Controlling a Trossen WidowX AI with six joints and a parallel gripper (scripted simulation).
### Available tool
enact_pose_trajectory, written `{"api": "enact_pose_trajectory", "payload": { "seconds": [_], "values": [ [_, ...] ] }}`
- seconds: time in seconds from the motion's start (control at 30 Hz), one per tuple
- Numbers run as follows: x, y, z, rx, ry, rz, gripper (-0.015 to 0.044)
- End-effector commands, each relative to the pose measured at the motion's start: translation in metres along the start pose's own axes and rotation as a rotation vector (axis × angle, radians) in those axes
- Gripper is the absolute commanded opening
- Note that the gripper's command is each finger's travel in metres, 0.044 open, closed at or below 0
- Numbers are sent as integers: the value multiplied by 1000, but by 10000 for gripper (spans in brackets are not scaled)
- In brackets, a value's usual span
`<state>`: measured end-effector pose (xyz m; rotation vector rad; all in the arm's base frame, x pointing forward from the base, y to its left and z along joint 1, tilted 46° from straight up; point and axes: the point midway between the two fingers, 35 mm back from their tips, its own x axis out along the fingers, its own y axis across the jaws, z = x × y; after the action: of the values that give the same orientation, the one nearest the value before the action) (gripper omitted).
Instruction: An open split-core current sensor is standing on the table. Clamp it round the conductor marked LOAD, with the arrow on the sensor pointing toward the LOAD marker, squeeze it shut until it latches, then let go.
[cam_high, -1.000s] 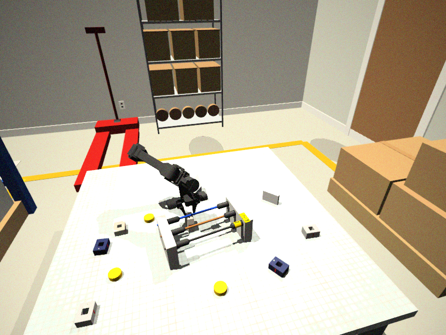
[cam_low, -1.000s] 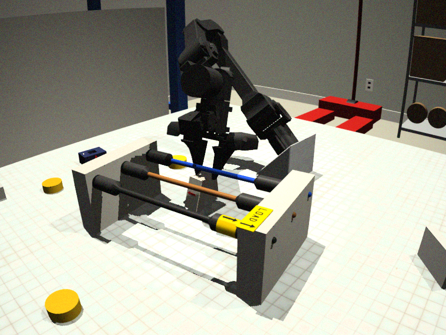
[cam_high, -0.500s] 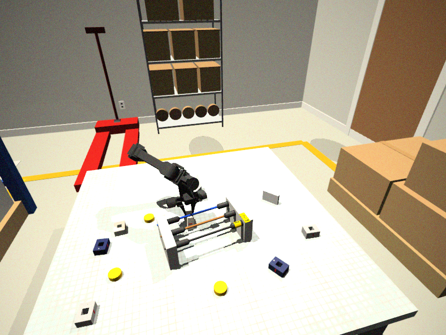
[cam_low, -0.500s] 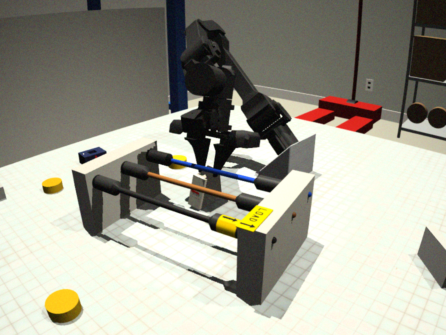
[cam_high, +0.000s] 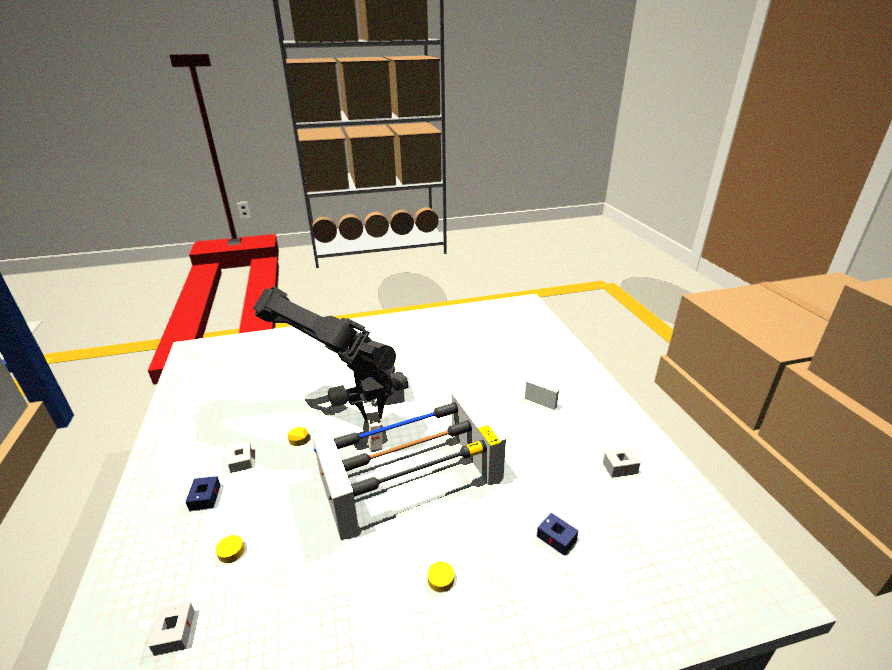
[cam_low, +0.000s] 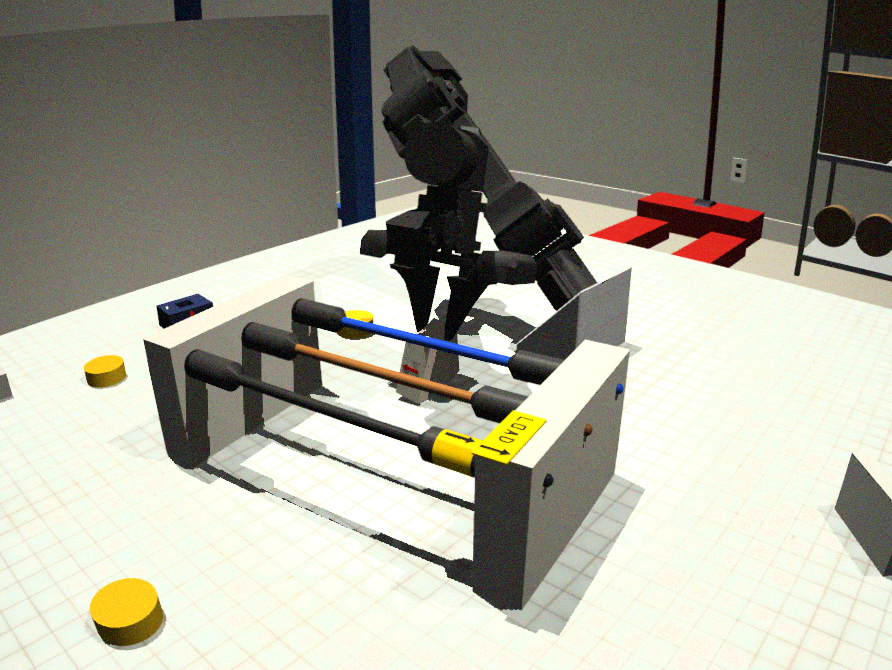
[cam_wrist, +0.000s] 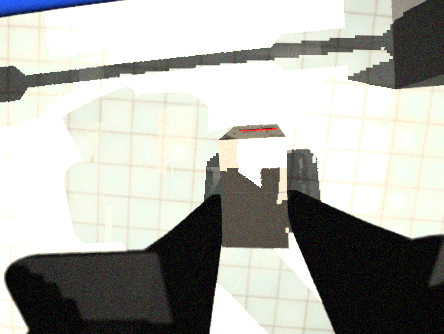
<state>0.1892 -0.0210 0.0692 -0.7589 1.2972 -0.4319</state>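
Observation:
The pale grey sensor (cam_high: 375, 439) (cam_low: 414, 387) (cam_wrist: 255, 215) is behind the blue conductor (cam_high: 407, 423) (cam_low: 475, 351) (cam_wrist: 40, 5), low over the table and slightly tilted in the exterior view. Its red arrow (cam_low: 409, 369) (cam_wrist: 258, 130) is on the face toward the rack; which way it points is too small to tell. My gripper (cam_high: 373, 420) (cam_low: 436, 334) (cam_wrist: 253, 201) is shut on the sensor's upper part. Whether its base touches the table is unclear. The black conductor (cam_high: 425, 468) (cam_low: 324, 409), farthest from the arm, has the yellow LOAD marker (cam_high: 489, 435) (cam_low: 513, 434) at one end.
A brown conductor (cam_high: 411, 444) (cam_low: 382, 372) runs between the blue and black ones. Two end blocks (cam_high: 344, 513) (cam_low: 576, 439) hold all three. A grey upright plate (cam_low: 604, 313) stands near the arm. Yellow discs (cam_high: 440, 576) (cam_low: 126, 610), dark blue blocks (cam_high: 203, 493) (cam_low: 185, 310) and pale blocks lie around.

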Motion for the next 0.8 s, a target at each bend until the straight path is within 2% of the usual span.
{"api": "enact_pose_trajectory", "payload": {
  "seconds": [0.0, 0.17, 0.53, 0.7, 0.77],
  "values": [
    [3, 1, -3, 2, 2, 3, 0],
    [5, 1, -4, 2, 2, 3, 0],
    [2, 0, -1, 10, -4, 3, 287],
    [1, 0, 0, 10, -4, 4, 287],
    [-14, 2, 0, 7, -3, 10, 287]
  ]
}}
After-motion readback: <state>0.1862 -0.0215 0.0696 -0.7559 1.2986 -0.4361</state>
